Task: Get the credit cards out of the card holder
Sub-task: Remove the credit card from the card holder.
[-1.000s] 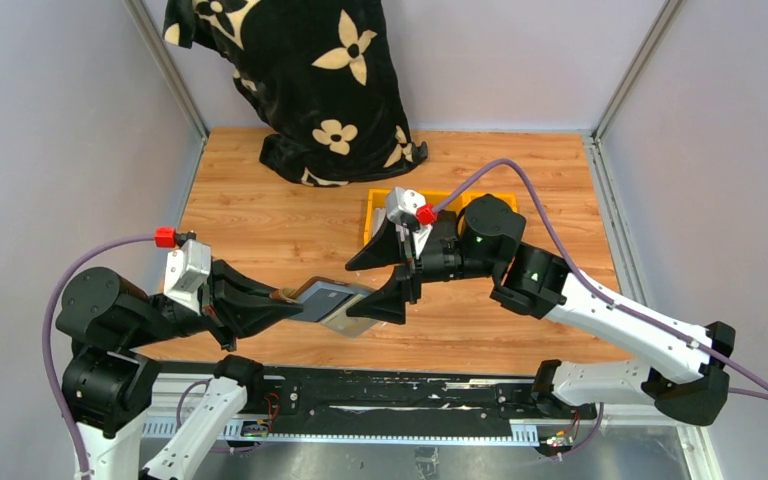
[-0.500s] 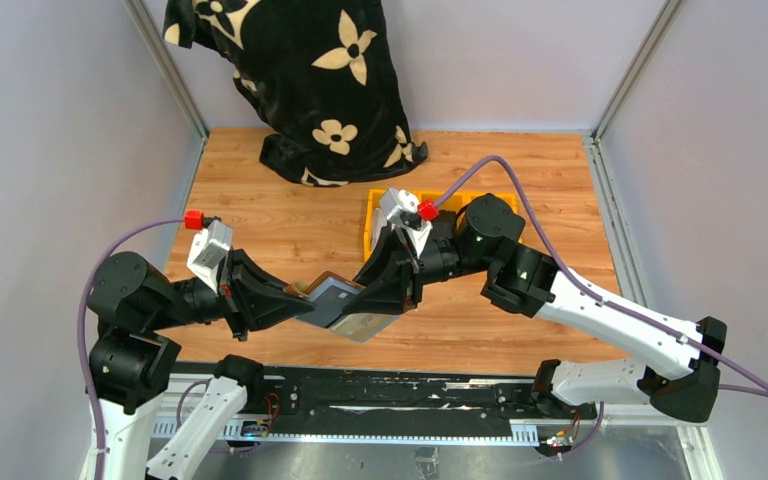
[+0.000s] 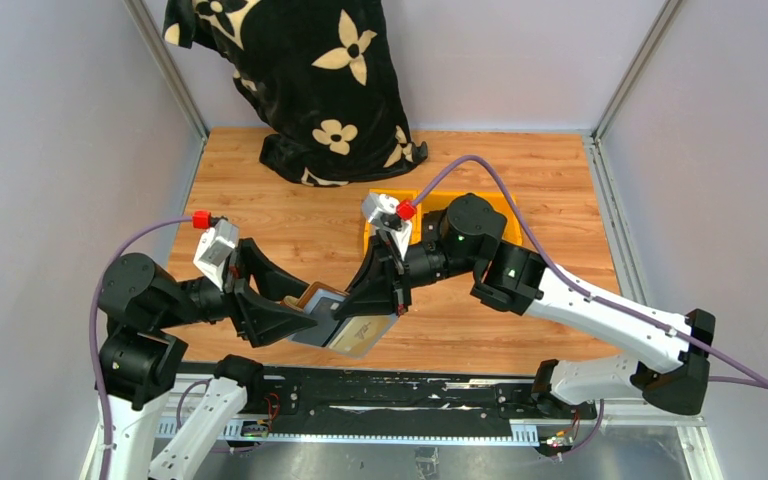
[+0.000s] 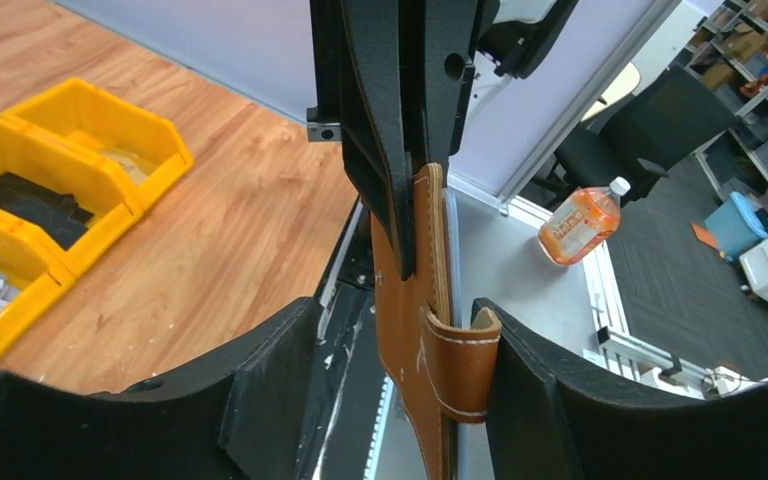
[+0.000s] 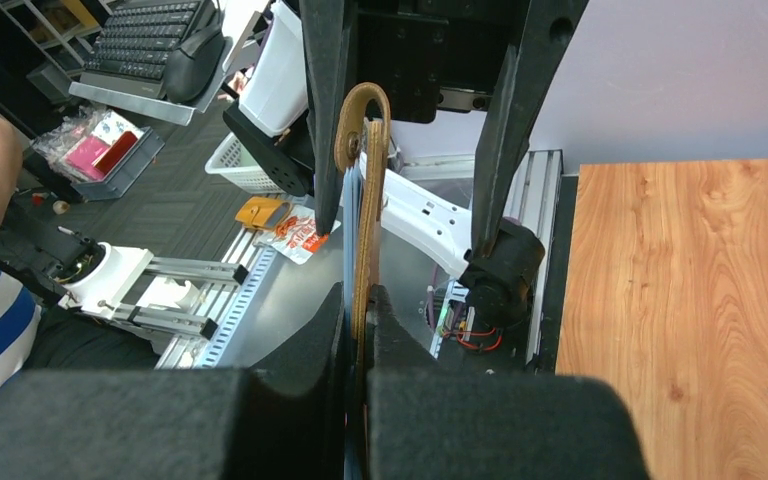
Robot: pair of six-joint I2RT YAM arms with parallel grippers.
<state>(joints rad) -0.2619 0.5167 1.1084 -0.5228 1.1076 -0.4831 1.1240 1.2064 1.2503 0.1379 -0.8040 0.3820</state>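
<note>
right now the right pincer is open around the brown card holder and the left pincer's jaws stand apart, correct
Not quite. The right pincer is shut on the card holder, not open around it; the right wrist view shows its fingers pressed on the brown leather. The rest holds: the left pincer has its jaws apart.

The wood-grain counter is enclosed by pale grey walls with aluminium corner posts. Beyond it, a black office chair stands on dark carpet.
</note>
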